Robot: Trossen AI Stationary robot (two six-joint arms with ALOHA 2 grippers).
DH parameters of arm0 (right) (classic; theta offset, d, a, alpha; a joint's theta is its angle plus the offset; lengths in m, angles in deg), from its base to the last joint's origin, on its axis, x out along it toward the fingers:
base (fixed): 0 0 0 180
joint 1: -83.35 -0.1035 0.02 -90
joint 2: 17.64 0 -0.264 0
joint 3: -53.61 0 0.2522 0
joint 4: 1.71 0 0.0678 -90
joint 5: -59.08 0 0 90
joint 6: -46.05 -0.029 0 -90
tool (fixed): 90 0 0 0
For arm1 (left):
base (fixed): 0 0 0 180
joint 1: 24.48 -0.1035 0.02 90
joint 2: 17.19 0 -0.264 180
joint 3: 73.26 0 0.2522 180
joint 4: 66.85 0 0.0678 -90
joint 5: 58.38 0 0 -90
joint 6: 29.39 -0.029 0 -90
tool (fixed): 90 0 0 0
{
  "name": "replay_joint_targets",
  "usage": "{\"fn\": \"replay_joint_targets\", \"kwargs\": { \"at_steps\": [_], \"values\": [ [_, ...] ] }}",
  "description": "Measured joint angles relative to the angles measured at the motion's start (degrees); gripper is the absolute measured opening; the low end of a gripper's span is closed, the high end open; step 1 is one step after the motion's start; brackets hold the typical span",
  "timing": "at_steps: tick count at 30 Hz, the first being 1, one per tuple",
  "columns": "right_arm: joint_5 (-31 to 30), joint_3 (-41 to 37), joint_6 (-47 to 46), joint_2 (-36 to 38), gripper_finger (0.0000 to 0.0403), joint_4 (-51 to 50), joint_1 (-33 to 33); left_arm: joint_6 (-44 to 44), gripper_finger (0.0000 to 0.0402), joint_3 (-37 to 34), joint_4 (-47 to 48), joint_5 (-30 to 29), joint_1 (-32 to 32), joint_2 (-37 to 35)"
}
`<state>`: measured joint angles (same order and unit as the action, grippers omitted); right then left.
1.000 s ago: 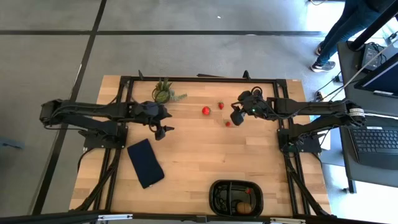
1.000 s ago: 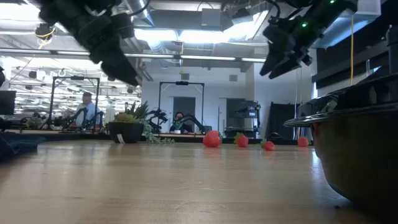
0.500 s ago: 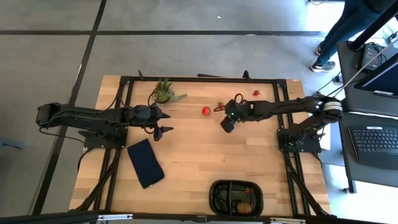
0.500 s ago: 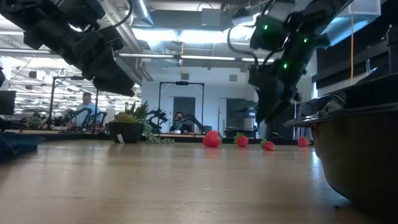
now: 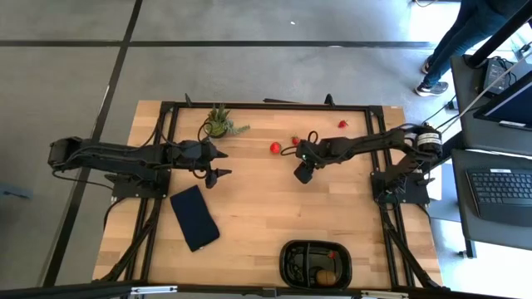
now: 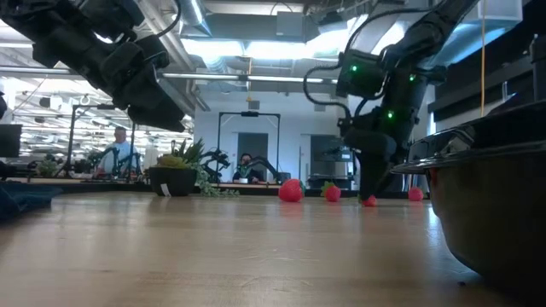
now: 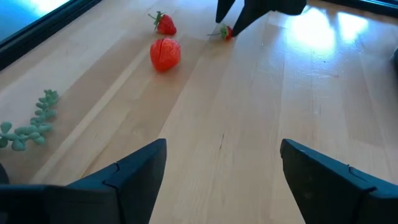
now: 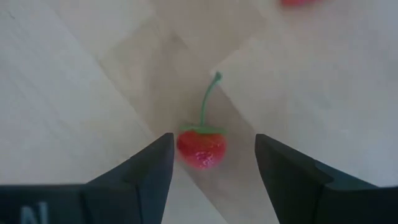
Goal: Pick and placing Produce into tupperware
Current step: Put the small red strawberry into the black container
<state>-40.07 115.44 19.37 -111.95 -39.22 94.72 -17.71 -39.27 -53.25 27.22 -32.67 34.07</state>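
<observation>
high view straight down over the whole table (image 5: 274, 208). low view level at tabletop, facing the room. wrist views close, looking down; the low and wrist views share the small strawberry (image 8: 201, 148).

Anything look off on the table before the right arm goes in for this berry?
Nothing stands out. The right gripper has open jaws either side of a small stemmed strawberry lying on the table. The tupperware sits upright, and nothing looks spilled or damaged.

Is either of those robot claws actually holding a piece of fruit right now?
No, nothing is held. The right gripper is open, its fingers either side of a small red fruit on the table, not gripping it. The left gripper is open and empty.
</observation>
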Motion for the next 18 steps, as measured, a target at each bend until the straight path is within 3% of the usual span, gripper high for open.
{"fn": "replay_joint_targets", "kwargs": {
  "at_steps": [10, 18],
  "values": [
    [1.36, 0.22, 3.27, -3.52, 0.0221, 1.35, 0.49, 0.00, 0.0303, 0.00, 0.09, -0.02, 0.00, 0.02],
    [1.43, 0.17, 3.23, -3.26, 0.0171, 1.84, 0.49, -0.07, 0.0303, 0.00, 0.09, 0.00, 0.00, 0.02]
  ]
}}
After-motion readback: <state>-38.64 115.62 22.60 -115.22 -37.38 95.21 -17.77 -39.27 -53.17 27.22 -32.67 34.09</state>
